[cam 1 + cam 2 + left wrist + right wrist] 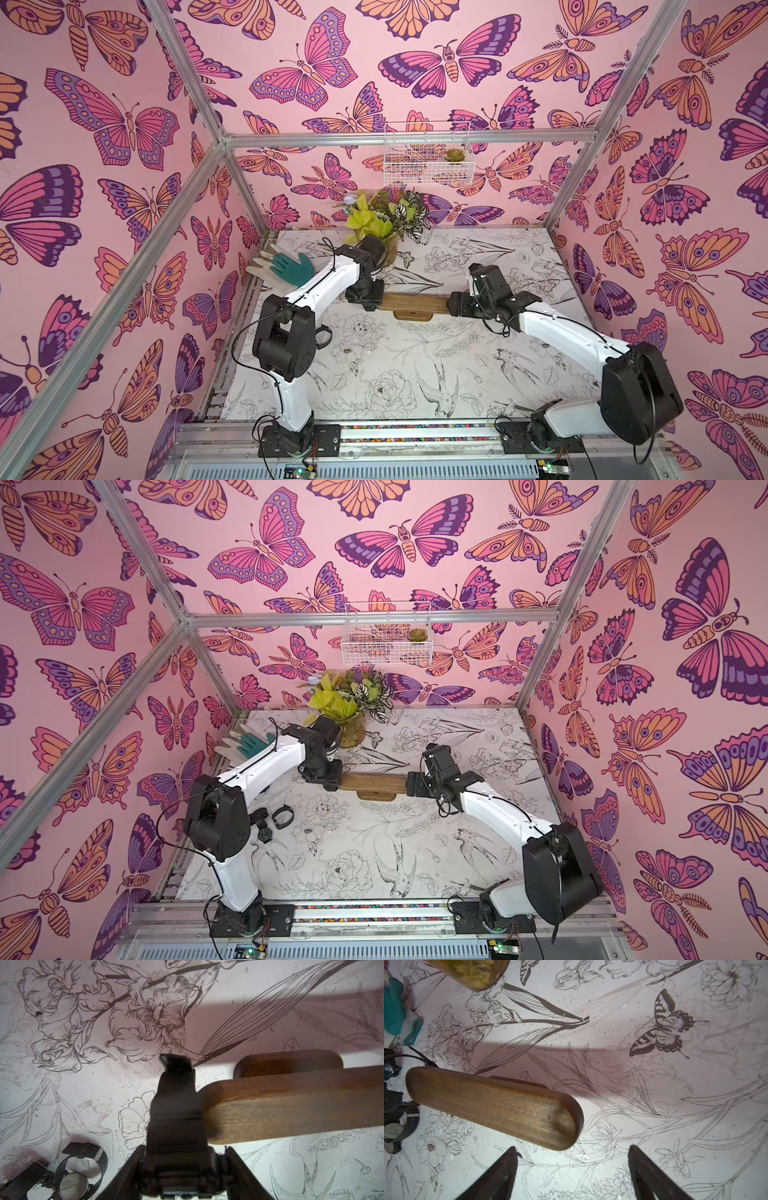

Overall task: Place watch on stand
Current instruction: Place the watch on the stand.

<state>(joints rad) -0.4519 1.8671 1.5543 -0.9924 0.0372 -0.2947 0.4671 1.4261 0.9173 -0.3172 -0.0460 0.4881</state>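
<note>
beside one end of the stand, the left gripper pinches the watch, likely to slide it on; the right gripper gapes empty opposite.

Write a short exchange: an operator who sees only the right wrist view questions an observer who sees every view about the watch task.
Operator: Is the left gripper holding anything?
Observer: Yes; the left wrist view shows the left gripper shut on a black watch.
Operator: Where is it?
Observer: In both top views it sits at the end of the stand farther from the right gripper.
Operator: Anything on the back wall?
Observer: A wire basket holding a small succulent.
</note>
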